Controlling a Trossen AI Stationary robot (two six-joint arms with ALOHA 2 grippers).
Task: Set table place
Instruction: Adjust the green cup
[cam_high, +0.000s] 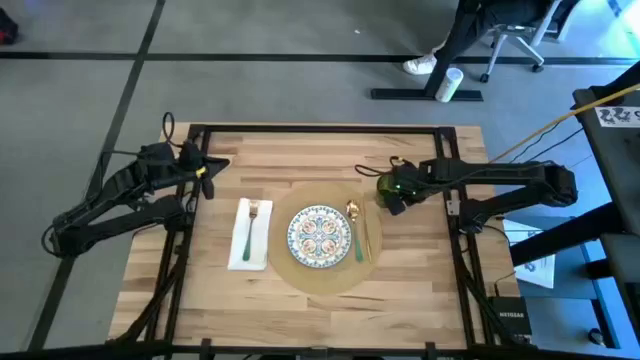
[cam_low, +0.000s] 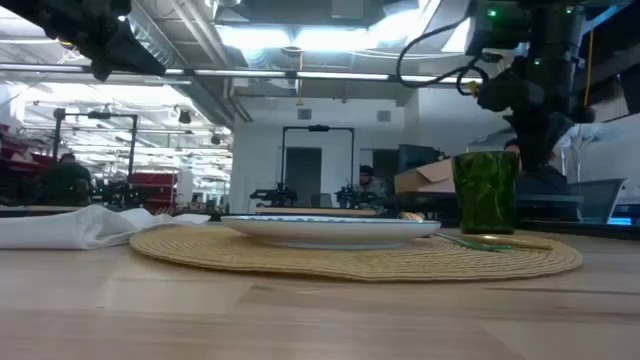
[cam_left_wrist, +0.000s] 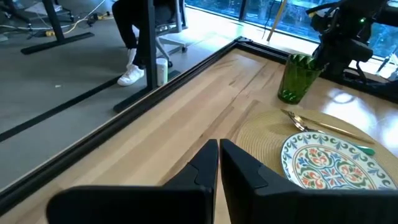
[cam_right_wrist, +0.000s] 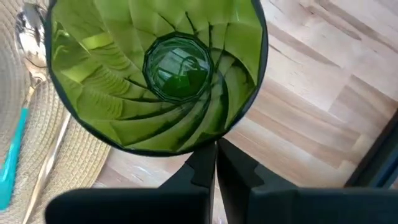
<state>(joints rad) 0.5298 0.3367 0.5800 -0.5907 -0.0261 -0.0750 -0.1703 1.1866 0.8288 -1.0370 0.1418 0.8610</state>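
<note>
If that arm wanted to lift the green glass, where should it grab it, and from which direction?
Probably by the rim, from straight above. The green glass stands upright just off the placemat, its mouth open to the top, so one finger could slip inside and one outside the wall. The right gripper is above it. A side grasp is riskier: the ribbed wall looks wide, and the spoon lies nearby.

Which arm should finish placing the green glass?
Right. Its gripper is already at the glass, beside the placemat. The left gripper waits at the table's far left corner.
</note>
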